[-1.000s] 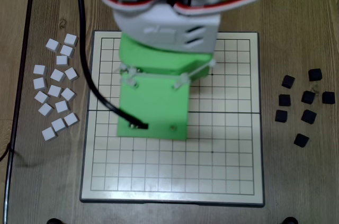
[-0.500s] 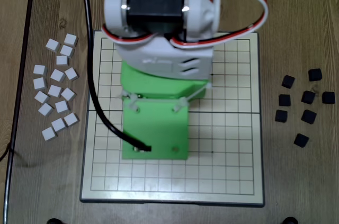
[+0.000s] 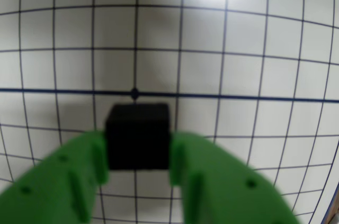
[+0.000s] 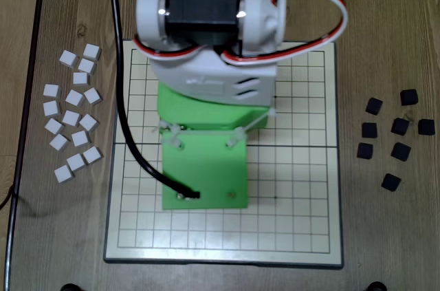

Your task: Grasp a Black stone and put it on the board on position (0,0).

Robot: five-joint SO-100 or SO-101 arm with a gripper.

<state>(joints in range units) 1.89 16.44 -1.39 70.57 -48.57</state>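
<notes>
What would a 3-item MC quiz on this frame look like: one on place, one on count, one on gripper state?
1. Where is the Black stone?
A. among the white blocks
B. between the gripper fingers, just short of the dotted fold-line intersection
C. off the board

2. How many loose black blocks lie right of the board in the overhead view?
A. 4
B. 8
C. 12

3. What is the gripper doing?
A. open, empty
B. shut, empty
C. shut on the stone

Answers: 1 B, wrist view shows it held below position (0,0). 2 B, eight counted. 3 C, green fingers flank it.

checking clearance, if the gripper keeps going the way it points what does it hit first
Probably the board: the gripper, jaws shut on the Black stone, points down at bare grid just short of the fold-line dot. Height unclear.
</notes>
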